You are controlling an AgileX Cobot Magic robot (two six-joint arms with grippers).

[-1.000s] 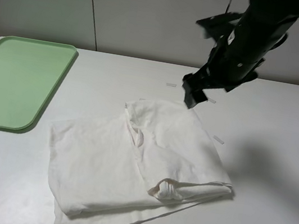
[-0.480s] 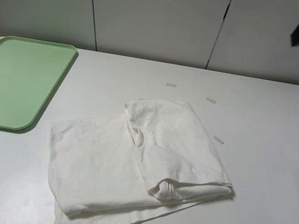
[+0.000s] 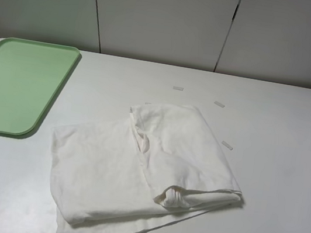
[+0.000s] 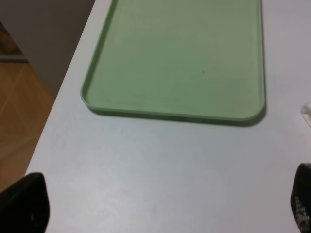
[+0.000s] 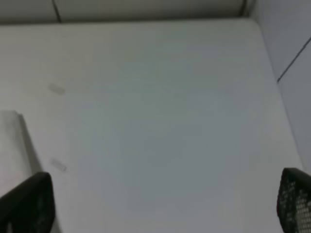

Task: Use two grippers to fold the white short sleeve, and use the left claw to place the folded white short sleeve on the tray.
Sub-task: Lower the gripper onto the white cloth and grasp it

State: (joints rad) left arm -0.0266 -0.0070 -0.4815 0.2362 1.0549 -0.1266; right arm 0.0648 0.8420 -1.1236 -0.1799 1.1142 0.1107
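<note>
Left hand (image 4: 163, 204): spread wide, empty, over bench (image 4: 146, 165) beside green tray (image 4: 175, 53).
Right hand (image 5: 163, 201): spread wide, empty, right of white T-shirt (image 3: 135, 166).

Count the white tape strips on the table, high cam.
3. Far-left tape strip and far-right tape strip lie beyond the white T-shirt; near tape strip sits just off its right edge. More may hide under the shirt.
</note>
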